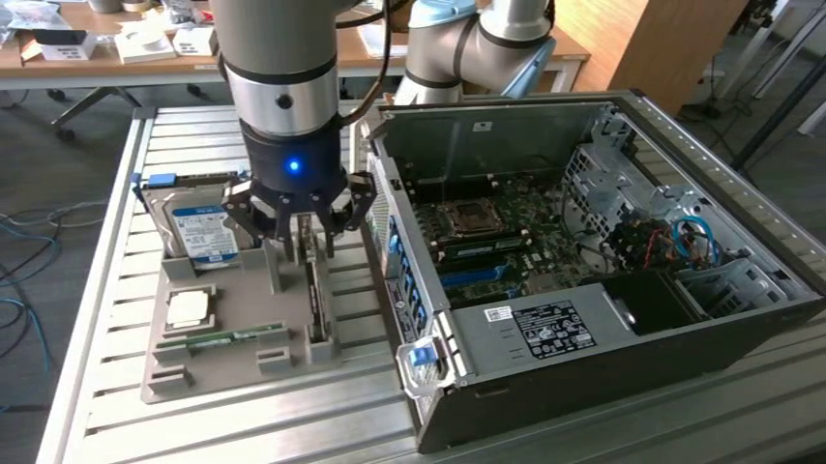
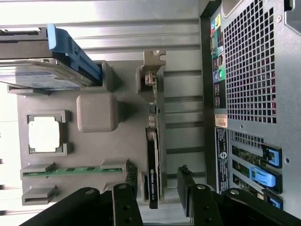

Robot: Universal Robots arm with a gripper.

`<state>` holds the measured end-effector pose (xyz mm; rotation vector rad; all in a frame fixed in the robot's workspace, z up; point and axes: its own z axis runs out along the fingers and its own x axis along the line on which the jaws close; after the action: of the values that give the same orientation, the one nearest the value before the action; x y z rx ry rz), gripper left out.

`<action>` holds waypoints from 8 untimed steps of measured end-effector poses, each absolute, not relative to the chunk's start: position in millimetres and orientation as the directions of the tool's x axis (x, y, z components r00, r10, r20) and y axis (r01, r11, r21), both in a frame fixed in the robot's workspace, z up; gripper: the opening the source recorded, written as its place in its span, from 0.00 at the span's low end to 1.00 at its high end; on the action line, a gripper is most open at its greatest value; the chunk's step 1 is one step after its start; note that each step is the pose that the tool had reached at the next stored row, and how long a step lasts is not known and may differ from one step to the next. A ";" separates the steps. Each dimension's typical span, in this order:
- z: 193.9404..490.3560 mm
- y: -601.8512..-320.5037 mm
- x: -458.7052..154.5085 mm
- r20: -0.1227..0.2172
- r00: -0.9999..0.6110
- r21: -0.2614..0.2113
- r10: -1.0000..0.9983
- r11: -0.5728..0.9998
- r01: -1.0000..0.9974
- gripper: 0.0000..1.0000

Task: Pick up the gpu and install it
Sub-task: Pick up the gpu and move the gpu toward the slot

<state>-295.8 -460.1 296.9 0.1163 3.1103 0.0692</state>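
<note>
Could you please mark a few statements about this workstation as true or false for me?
1. The hand is open and straddles the gpu. True.
2. The gpu is already seated in the computer case. False: it stands on edge in the gray holder.
3. The hard drive sits in the same holder. True.
4. The computer case is closed. False: its side is open, the motherboard showing.

The gpu [image 1: 313, 290] [image 2: 153, 165], a thin dark card, is standing on its long edge along the exterior view's right edge of the grey holder [image 1: 222, 370].
</note>
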 end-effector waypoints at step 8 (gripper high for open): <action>282.6 -460.1 -295.9 -0.027 -0.997 0.045 0.075 0.996 0.074 0.47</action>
<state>-295.9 -460.1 282.6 0.1164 3.1103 0.0691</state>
